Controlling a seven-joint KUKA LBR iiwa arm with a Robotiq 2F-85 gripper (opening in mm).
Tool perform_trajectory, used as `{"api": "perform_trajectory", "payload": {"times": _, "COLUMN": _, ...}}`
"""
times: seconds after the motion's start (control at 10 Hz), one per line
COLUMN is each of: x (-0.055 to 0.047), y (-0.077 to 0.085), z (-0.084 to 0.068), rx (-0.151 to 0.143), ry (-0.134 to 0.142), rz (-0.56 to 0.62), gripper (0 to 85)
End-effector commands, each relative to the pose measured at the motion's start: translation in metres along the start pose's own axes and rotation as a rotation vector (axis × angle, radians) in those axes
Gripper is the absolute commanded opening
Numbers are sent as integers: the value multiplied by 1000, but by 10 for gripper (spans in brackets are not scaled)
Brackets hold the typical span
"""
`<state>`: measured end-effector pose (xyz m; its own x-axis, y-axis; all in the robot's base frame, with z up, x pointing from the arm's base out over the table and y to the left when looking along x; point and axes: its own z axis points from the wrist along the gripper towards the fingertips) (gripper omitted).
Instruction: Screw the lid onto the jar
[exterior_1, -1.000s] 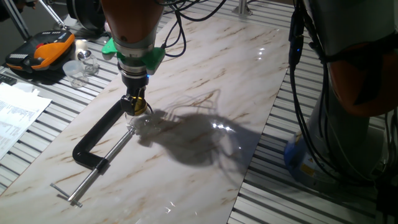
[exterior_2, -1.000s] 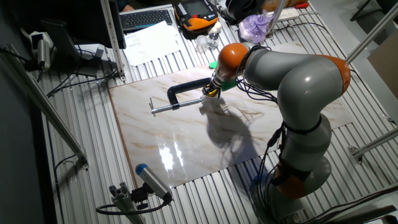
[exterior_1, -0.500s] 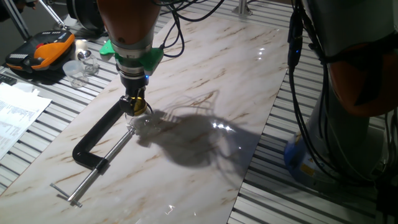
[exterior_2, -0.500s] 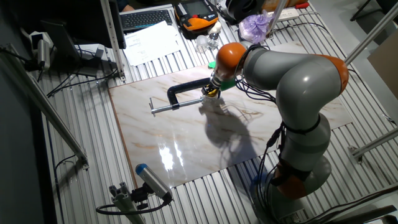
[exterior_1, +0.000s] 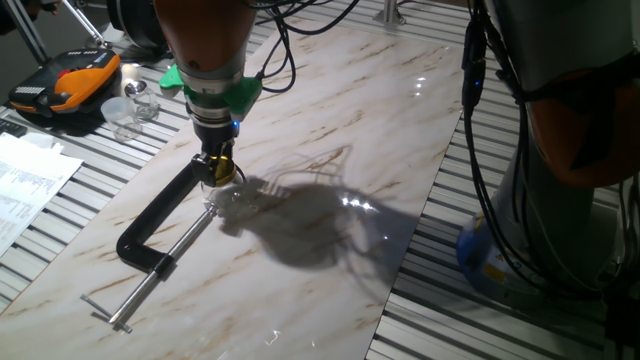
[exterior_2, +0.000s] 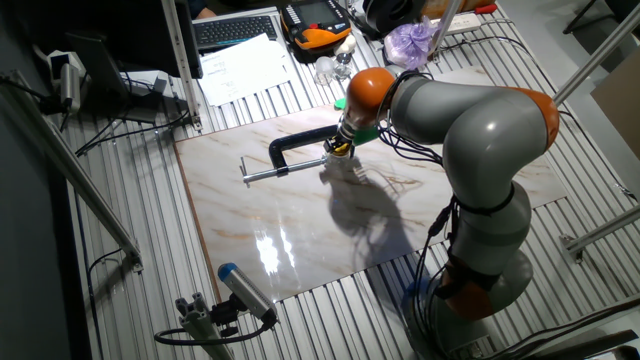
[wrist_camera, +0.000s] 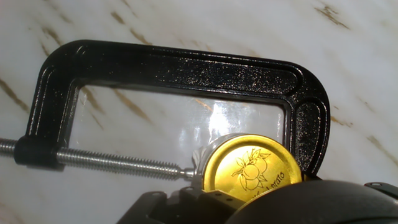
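Note:
The gold lid (wrist_camera: 252, 168), printed with a fruit design, lies flat on the mouth of the clear glass jar (wrist_camera: 200, 164). Only a sliver of the jar's rim shows past the lid in the hand view. The jar stands between the screw tip and the jaw of a black C-clamp (wrist_camera: 186, 68) lying on the marble board. My gripper (exterior_1: 216, 172) points straight down and is shut on the lid (exterior_1: 222, 176). In the other fixed view the gripper (exterior_2: 340, 148) sits at the clamp's (exterior_2: 292, 150) right end, and the jar can be made out under its fingers.
The clamp's screw and handle bar (exterior_1: 120, 305) stretch towards the front left of the marble board (exterior_1: 340, 120). An orange-black case (exterior_1: 65, 80), clear cups (exterior_1: 125, 112) and papers (exterior_1: 25, 180) lie on the slatted table to the left. Cables hang at the right.
The green collar above my gripper has shifted slightly left, as if the hand turned a little about its axis. The lid, jar and clamp stay in place.

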<state>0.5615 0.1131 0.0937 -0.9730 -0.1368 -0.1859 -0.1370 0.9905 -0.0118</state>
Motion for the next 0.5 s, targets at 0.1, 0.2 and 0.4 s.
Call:
{"api": "perform_trajectory", "payload": {"times": 0.1, "x": 0, "y": 0, "z": 0, "rx": -1, "ry": 1, "rz": 1, "gripper": 0}}
{"api": "perform_trajectory", "payload": {"times": 0.2, "x": 0, "y": 0, "z": 0, "rx": -1, "ry": 3, "rz": 1, "gripper": 0}}
{"api": "perform_trajectory", "payload": {"times": 0.4, "x": 0, "y": 0, "z": 0, "rx": 1, "ry": 6, "rz": 1, "gripper": 0}}
